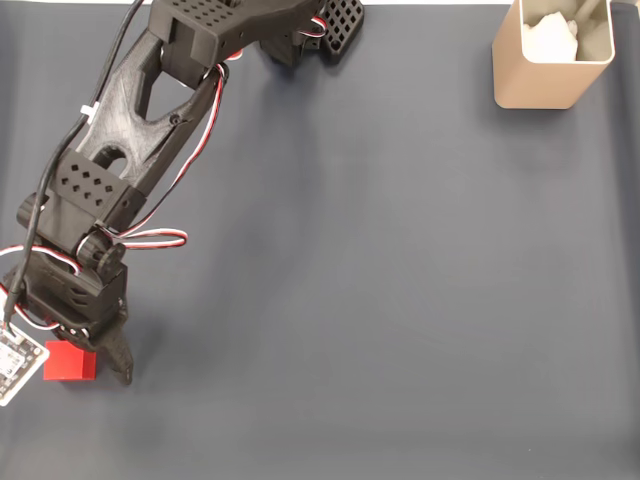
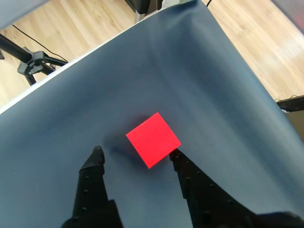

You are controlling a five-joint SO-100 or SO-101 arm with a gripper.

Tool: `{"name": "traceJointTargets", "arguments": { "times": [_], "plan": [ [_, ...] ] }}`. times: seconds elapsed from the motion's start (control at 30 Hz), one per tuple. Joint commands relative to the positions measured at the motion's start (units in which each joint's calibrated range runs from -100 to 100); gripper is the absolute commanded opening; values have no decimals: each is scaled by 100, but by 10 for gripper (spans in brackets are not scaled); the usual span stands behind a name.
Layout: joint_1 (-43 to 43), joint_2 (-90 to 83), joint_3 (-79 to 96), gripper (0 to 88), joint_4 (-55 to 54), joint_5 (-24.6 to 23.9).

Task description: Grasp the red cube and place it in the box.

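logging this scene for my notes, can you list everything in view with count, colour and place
red cube: one, bright red, on the mat at the lower left of the fixed view, just ahead of the open fingers in the wrist view
box: one, beige with grey inside, top right corner of the fixed view, something white inside
mat: one, dark grey-blue, covering the table
wooden floor: light brown, beyond the mat edges in the wrist view
tripod leg: one, black, upper left of the wrist view
circuit board: one, white, on the arm beside the cube
arm: one, black, red-and-white wires
end effector: one, black, open, one fingertip near the cube
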Motion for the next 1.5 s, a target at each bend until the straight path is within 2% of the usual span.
{"name": "traceJointTargets", "arguments": {
  "times": [0.0,0.53,0.9,1.47],
  "plan": [
    [-88,-552,-117,316,13,-29],
    [-251,-639,-117,315,22,-83],
    [-81,-440,-181,318,-487,0],
    [175,-67,-601,315,-626,112]
  ]
}}
